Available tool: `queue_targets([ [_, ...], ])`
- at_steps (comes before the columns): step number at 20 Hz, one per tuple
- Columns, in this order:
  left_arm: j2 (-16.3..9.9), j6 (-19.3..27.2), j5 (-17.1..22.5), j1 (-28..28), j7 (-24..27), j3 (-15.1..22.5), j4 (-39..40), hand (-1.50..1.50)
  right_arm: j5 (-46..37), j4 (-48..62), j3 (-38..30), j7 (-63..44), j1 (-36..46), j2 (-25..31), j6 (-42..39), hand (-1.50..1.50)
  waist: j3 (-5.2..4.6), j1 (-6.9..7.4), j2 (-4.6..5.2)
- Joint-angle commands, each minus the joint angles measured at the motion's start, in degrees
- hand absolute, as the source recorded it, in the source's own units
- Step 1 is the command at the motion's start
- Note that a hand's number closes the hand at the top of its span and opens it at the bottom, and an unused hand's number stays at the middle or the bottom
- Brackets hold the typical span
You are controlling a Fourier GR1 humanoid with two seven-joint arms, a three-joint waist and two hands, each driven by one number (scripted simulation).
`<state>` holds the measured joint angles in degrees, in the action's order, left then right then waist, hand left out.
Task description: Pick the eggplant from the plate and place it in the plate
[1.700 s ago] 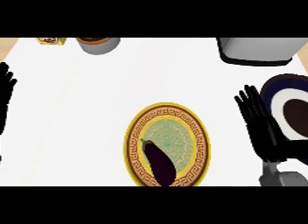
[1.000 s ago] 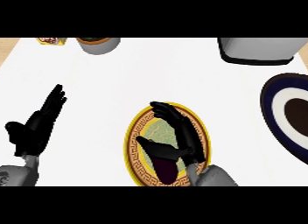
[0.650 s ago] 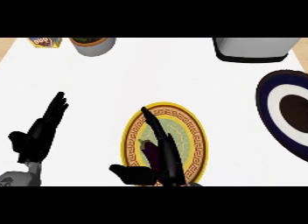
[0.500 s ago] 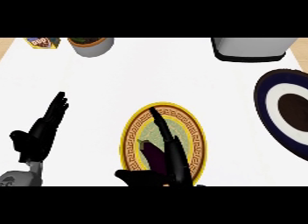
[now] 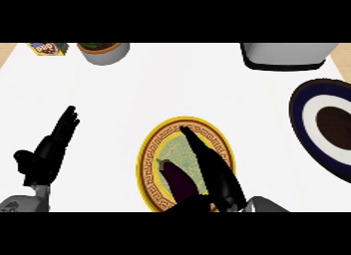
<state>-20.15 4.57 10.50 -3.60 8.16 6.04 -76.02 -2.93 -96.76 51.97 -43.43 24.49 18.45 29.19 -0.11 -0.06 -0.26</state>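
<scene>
At the far left of the white counter (image 5: 208, 84) the left hand (image 5: 50, 149) lies open, fingers straight and pointing up and away, holding nothing; behind it, near the back edge, sit a small printed packet (image 5: 47, 48) and a grey pot (image 5: 103, 51); in the middle stands the yellow-rimmed plate (image 5: 150, 149) with a patterned border, and on its lower left part lies the dark purple eggplant (image 5: 177, 178), stem end toward the plate's left rim; the right hand (image 5: 212, 172) stretches over the plate just right of the eggplant, fingers straight and extended, its thumb reaching under the eggplant's near end, nothing grasped; farther back sits a grey appliance (image 5: 287, 55); at the right edge rests a dark blue and white plate (image 5: 311, 129) with a brown centre.
</scene>
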Motion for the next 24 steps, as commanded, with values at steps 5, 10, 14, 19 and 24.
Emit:
queue_targets([
  [5, -0.4, -1.2, 0.2, 3.1, -1.9, -0.9, -4.1, 0.00, 5.6, -4.8, -3.8, -15.1, 4.1, 1.6, -14.5, -1.50, 0.11, 0.45, 0.13],
  [10, 0.7, -2.5, -1.5, -1.0, 4.2, -3.1, 4.8, 0.00, 6.5, -3.7, -7.0, -18.3, 4.7, 2.3, -20.6, -1.50, 0.07, -0.04, 0.31],
  [14, 1.3, -1.4, -1.4, -1.2, -3.5, -1.5, -2.6, 0.00, 1.6, 3.2, -0.1, -19.7, 4.6, -4.0, -20.7, -1.50, 0.11, 0.47, 0.19],
  [19, 3.1, -0.5, -4.2, -1.0, -0.6, -2.0, -0.5, 0.00, 3.8, 7.2, -6.6, -17.8, 5.1, -5.2, -27.1, -1.50, 0.10, 0.29, 0.29],
  [24, -0.5, -5.8, -1.7, 0.1, -1.5, -5.7, -1.1, 0.00, -2.6, 14.2, -3.4, -13.4, 1.4, -11.1, -25.4, -1.50, 0.11, 0.45, 0.27],
])
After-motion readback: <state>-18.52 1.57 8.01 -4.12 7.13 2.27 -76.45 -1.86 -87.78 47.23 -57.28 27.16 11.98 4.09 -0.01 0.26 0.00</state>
